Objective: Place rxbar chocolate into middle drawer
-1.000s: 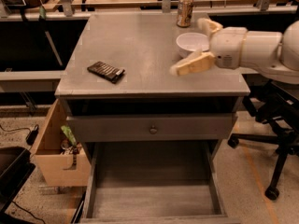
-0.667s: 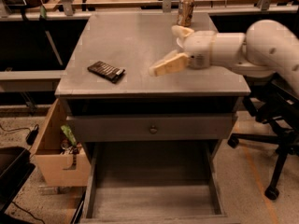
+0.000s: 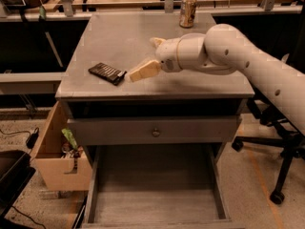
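The rxbar chocolate [image 3: 107,73], a dark flat wrapped bar, lies on the grey table top [image 3: 119,37] near its front left. My gripper [image 3: 150,57] hovers just right of the bar, open and empty, with its nearer tan finger [image 3: 144,71] close to the bar's right end. The middle drawer [image 3: 155,194] is pulled out below the table, a wide shallow grey tray with nothing in it.
A tall drink can [image 3: 188,11] stands at the table's back right. A shut drawer front with a round knob [image 3: 155,132] sits above the open drawer. A tan box [image 3: 55,163] stands on the floor at the left, an office chair [image 3: 279,142] at the right.
My arm has swung left across the table top, bringing the gripper from the right side to just beside the bar. The bar has not moved.
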`<action>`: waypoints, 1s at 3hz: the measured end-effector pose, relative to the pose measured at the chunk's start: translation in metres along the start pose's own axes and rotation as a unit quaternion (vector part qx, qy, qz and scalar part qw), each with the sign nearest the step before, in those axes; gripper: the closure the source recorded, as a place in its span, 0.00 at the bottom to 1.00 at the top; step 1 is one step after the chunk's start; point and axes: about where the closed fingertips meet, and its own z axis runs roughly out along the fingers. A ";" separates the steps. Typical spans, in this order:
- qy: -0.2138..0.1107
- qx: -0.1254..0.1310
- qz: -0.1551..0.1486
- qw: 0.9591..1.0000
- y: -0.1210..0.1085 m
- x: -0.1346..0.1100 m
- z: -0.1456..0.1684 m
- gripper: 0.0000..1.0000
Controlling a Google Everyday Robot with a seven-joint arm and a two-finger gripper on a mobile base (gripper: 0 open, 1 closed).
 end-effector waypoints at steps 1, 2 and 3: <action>0.002 0.001 0.017 1.000 0.003 0.011 0.043 0.00; -0.006 -0.006 0.024 1.000 0.013 0.010 0.067 0.00; 0.002 0.000 0.004 1.000 0.029 -0.001 0.070 0.00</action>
